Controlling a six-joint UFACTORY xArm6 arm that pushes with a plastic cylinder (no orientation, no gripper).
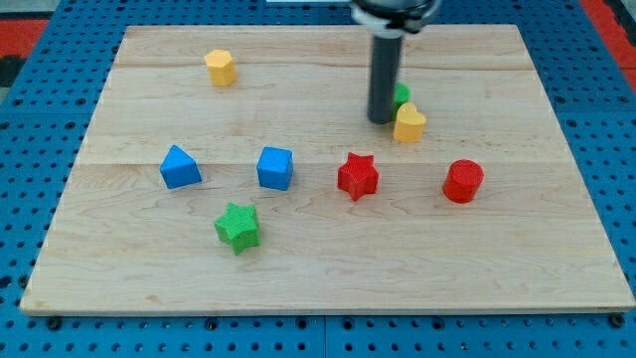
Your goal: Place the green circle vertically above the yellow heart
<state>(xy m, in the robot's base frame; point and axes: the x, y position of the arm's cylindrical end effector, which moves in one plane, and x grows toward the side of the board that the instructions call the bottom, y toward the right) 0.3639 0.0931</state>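
My tip [381, 120] beside green circle [401, 94]

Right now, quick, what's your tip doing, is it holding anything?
My tip: no gripper, so it holds nothing; it sits just left of the green circle and yellow heart; whether it touches either cannot be told.

Bright even light, soft shadows, sharp focus
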